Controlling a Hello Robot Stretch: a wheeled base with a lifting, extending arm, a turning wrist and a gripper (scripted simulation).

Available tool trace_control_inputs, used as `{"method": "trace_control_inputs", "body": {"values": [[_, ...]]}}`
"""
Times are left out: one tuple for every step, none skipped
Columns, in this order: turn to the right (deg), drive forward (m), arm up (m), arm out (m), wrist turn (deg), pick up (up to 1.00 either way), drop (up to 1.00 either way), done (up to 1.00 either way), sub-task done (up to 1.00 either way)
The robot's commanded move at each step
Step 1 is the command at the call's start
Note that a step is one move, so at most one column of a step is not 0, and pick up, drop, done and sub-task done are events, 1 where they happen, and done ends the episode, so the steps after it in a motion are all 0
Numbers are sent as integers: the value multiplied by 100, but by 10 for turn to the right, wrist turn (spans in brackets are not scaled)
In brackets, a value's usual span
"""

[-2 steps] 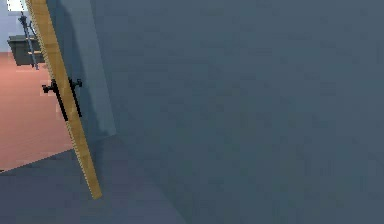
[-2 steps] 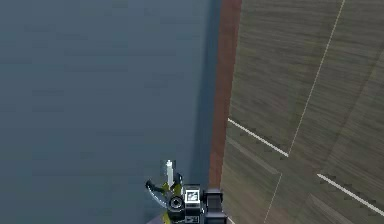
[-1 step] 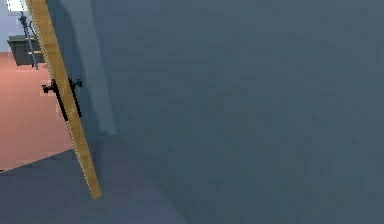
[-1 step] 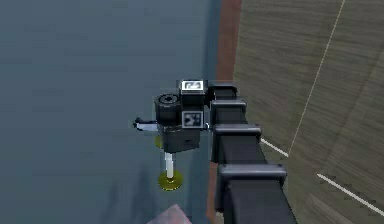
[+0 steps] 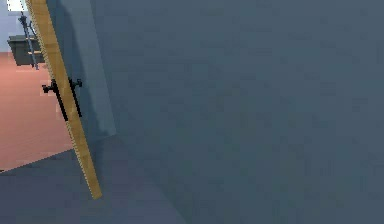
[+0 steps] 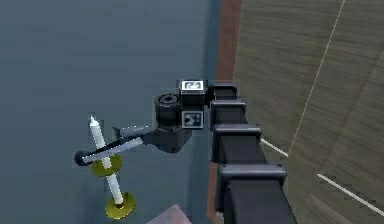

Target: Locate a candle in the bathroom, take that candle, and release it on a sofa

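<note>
In the arm side view a white candle [image 6: 97,137] on a small yellow base [image 6: 120,209] hangs tilted at the far end of my gripper [image 6: 100,160], clear of any surface, so the gripper holds the candle. The gripper's dark body [image 6: 168,122] sits left of the two white marker squares [image 6: 191,90]. The dark arm bar [image 6: 245,165] rises from the bottom edge. Behind the candle is a plain blue-grey wall.
The forward view's left has a wooden door [image 5: 62,95], seen edge-on, with black handles [image 5: 62,90]. A blue-grey wall [image 5: 240,100] stands close ahead. Beyond the door lies a reddish floor [image 5: 22,110] with grey furniture [image 5: 22,45]. Wood-plank flooring [image 6: 320,90] covers the arm side view's right.
</note>
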Motion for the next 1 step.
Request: {"method": "trace_control_inputs", "body": {"values": [[0, 0, 0, 0, -450, 0, 0, 0, 0]]}}
